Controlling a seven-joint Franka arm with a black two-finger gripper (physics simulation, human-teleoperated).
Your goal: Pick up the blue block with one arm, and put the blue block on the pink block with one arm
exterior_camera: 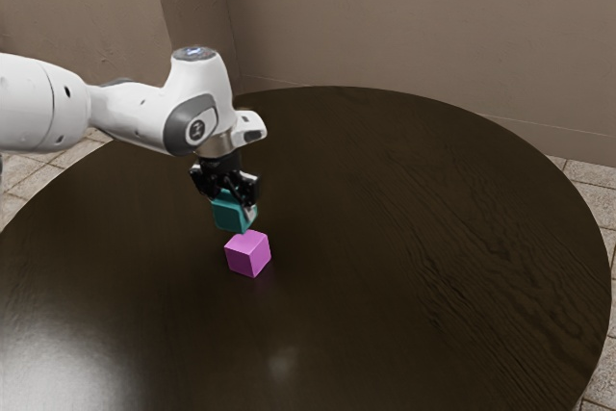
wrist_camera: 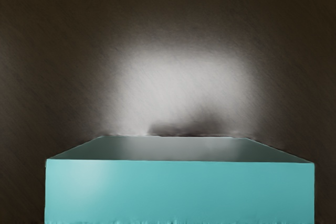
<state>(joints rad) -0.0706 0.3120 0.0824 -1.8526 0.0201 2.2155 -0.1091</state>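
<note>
A large round bench of dark, glossy wood stands in a corner between plain beige walls. Pale stone floor tiles show beyond its rim. A soft whitish glare lies on the wood.

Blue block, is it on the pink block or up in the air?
Up in the air: the gripper holds the blue block just above the pink block, not let go yet.
</note>
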